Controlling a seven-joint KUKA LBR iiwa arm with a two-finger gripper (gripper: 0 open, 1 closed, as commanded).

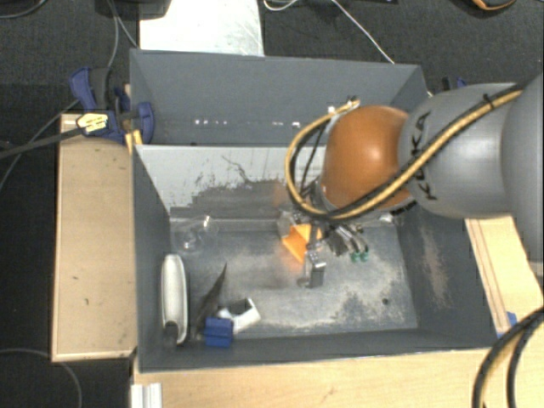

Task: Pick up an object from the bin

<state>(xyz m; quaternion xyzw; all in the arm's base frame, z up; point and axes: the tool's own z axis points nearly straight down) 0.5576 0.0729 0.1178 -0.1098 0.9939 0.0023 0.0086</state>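
The gripper (pixel 315 269) hangs low over the bin's (pixel 151 228) middle; clenched or released, I cannot tell. An orange block (pixel 294 244) sits just beside it, view-left. Bare floor lies around it. A white oblong (pixel 173 297), a black piece (pixel 212 291) and a blue-white thing (pixel 228 323) lie well apart from it, by the far view-left wall.

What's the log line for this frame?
gripper: low, mid bin | nearest: orange block beside it | grasp: unclear | other: long white item left

We see a long white oval thing (pixel 173 300) lying at far left, a thin black wedge (pixel 211 296) just beside it, a small blue block (pixel 218 331) touching a white piece (pixel 244 313) nearby, a clear plastic scrap (pixel 194 230) farther back
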